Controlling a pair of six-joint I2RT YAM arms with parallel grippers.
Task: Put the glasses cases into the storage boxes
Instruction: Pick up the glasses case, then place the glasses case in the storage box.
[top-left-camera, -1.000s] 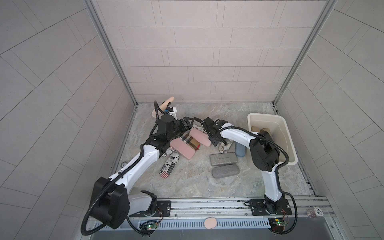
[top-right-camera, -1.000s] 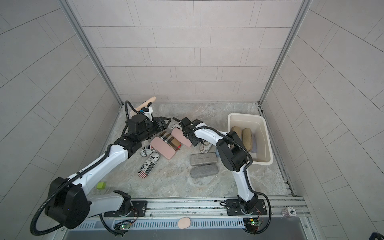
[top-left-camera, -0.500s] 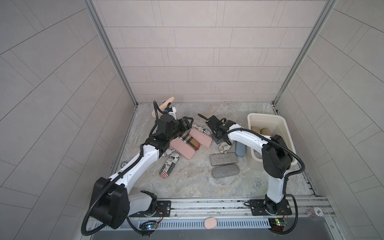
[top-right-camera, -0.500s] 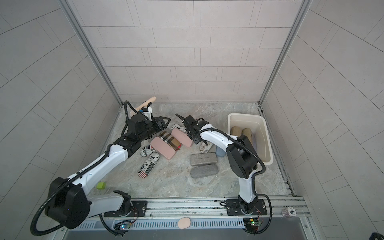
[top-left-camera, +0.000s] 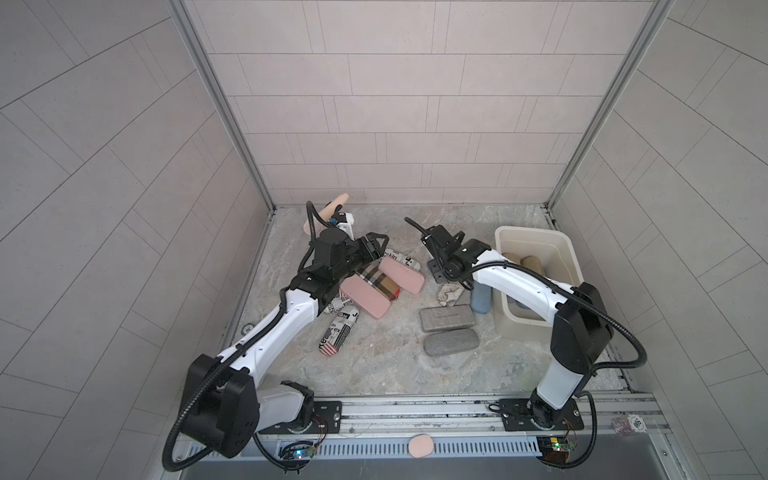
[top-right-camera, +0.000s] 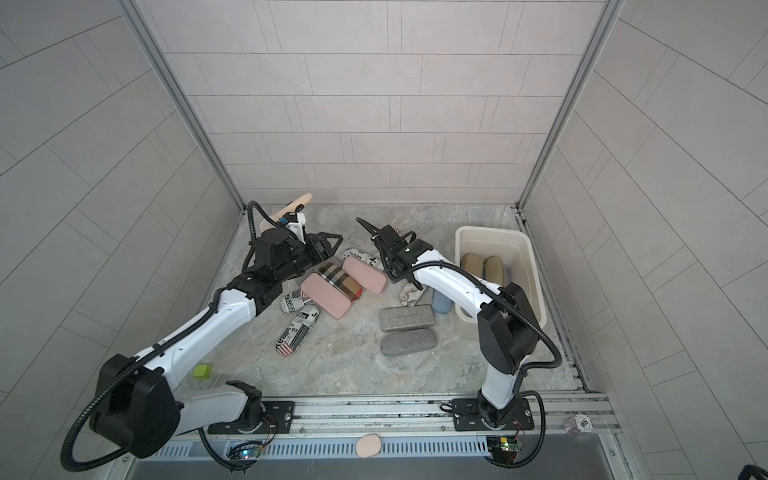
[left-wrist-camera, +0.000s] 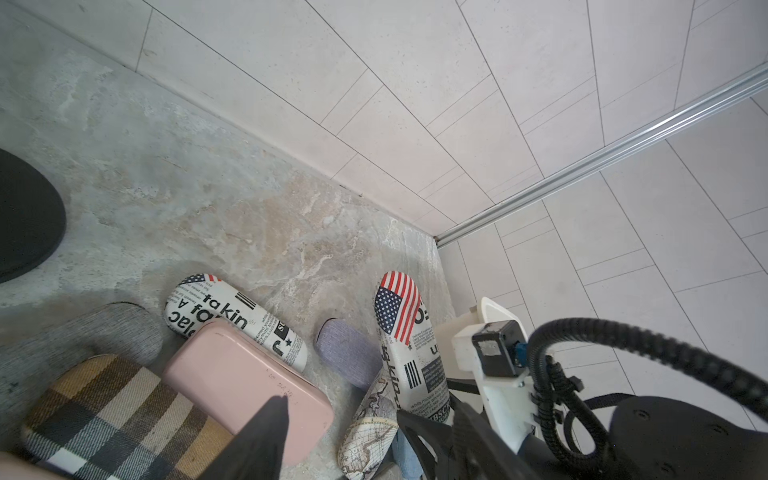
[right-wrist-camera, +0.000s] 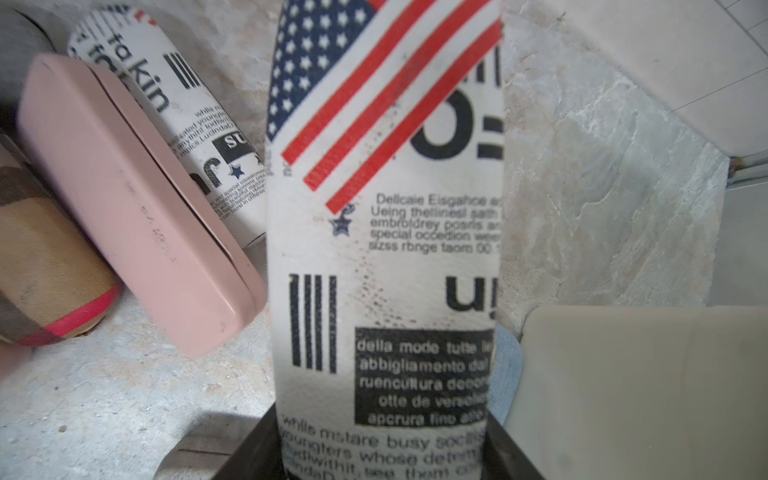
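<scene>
Two changes vs 1 s back: the right arm (top-left-camera: 519, 282) has swung its elbow out toward the table's (top-left-camera: 374, 361) right edge and now covers part of the storage box's (top-left-camera: 536, 230) near end, and the right claw (right-wrist-camera: 382, 415) has drawn slightly toward the far edge. It's clenched on a flag newsprint case (right-wrist-camera: 386, 249), held between the pile of cases and the box. Left claw (top-left-camera: 377, 244) hasn't shifted: parted, empty, by the far pink case (top-left-camera: 401, 272) near mid-table. The box sits at the right edge w/ two tan cases (top-left-camera: 523, 259) inside. Grey cases (top-left-camera: 446, 318) lie unmoved just left of it.
</scene>
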